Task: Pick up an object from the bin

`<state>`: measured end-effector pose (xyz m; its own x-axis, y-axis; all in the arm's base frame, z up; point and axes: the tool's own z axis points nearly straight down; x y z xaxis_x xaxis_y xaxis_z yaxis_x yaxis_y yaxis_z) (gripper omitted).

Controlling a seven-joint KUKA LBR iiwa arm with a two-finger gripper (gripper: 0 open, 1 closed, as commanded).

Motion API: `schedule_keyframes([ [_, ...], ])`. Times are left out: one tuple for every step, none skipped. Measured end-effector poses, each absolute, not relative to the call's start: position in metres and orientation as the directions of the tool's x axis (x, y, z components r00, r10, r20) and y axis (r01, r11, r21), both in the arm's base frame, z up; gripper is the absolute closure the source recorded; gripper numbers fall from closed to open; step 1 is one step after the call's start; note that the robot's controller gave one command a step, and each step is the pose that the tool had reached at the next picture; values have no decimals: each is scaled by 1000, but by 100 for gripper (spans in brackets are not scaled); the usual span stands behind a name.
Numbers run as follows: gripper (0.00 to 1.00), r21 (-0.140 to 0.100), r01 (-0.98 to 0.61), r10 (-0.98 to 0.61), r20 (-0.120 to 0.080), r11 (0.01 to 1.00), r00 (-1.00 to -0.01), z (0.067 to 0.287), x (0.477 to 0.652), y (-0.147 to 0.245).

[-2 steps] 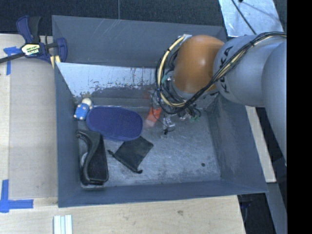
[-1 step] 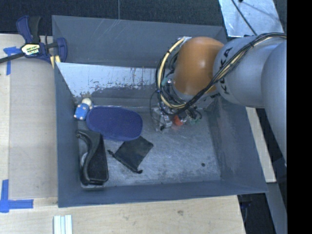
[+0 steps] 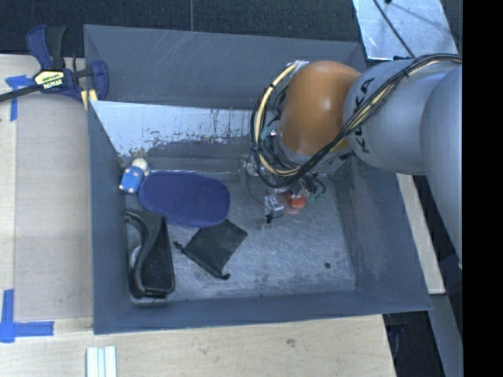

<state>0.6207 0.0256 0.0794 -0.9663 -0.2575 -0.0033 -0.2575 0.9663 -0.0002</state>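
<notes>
My gripper [image 3: 272, 208] hangs low over the bin floor, right of centre, under the orange wrist cover. A small red and white thing [image 3: 295, 203] lies right beside it on its right; I cannot tell whether the two touch. A flat black square piece [image 3: 214, 245] lies on the floor just left of and below the gripper, apart from it. A blue oval pad [image 3: 185, 197] rests further left, near the back wall.
A small blue and white toy [image 3: 132, 177] sits at the oval pad's left end. A black curved tool [image 3: 151, 258] lies along the left wall. The floor in the front right is bare.
</notes>
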Motion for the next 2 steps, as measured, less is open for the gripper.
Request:
schedule_keyframes([
  [0, -6, -228, -228, -4, 974, -974, 70, 618, -92],
  [100, -2, -234, -234, -7, 972, -972, 71, 619, -86],
])
